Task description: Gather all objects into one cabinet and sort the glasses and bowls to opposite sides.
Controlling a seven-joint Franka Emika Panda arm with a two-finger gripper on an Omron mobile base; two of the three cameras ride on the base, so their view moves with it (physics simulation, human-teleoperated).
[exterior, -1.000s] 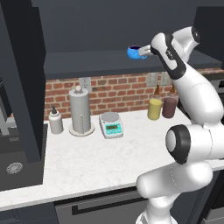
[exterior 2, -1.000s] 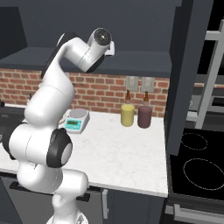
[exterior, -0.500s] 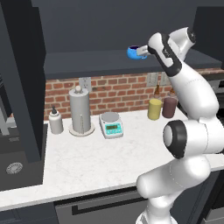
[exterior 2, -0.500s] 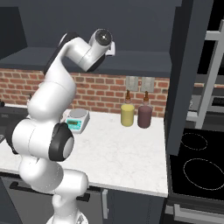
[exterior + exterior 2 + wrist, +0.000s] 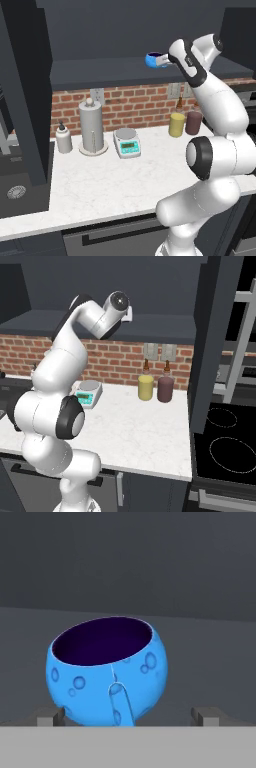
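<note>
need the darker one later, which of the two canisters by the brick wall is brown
The brown canister, the one nearer the robot arm in the left base view; the yellow canister stands beside it, closer to the scale.

From the left base view my own forearm covers the right part of the blue mug (image 5: 153, 60), so I can't make out the claw (image 5: 163, 60) tips there. In the hand view the mug's (image 5: 106, 671) base is cut off at the bottom, and I can't tell whether it rests on the cabinet shelf (image 5: 210, 662). In the right base view the arm hides the left end of the scale (image 5: 89, 394) on the desk (image 5: 145, 431). The scale's display (image 5: 129, 146) is too small to read.
</note>
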